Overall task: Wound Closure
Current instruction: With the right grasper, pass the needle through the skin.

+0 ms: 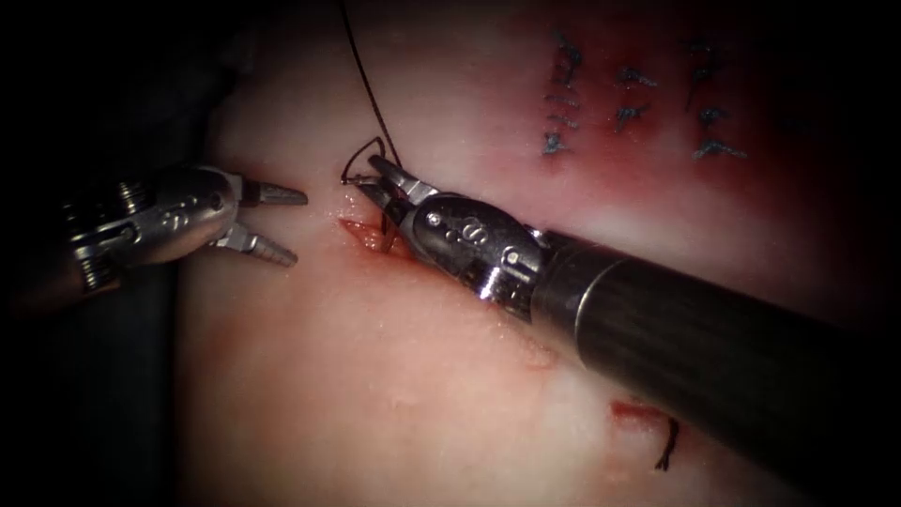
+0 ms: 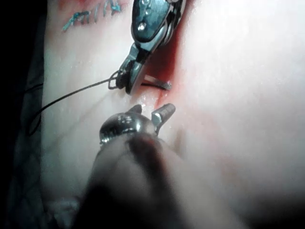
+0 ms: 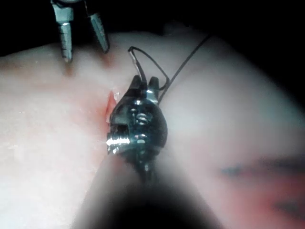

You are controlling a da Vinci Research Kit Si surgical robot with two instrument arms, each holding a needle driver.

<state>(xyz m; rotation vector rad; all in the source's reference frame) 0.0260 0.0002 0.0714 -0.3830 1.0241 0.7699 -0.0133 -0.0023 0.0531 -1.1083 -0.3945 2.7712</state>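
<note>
The tissue [image 1: 375, 376] carries a short red cut [image 1: 364, 235] near the middle. My right tool [image 1: 374, 178] reaches in from the lower right, with its jaws shut on the curved needle [image 1: 355, 158] at the cut's upper end. The needle's thin arc rises up and left of the jaws; I cannot see whether its tip is in the tissue. Dark thread [image 1: 366, 84] runs from there up and out of view. My left tool [image 1: 286, 225] hovers left of the cut, jaws open and holding nothing. The wrist views repeat this: right tool [image 2: 125, 83] [image 3: 145, 81], needle [image 2: 159, 85] [image 3: 143, 57], thread [image 2: 71, 95] [image 3: 186, 59], left tool [image 2: 150, 110] [image 3: 86, 52].
Rows of blue stitch marks [image 1: 629, 103] lie on the tissue at the upper right. A short cut end of thread [image 1: 668, 446] sits by a red spot at the lower right. Red fluid stains the cut's edges. The tissue's left border falls off into dark cloth [image 1: 113, 394].
</note>
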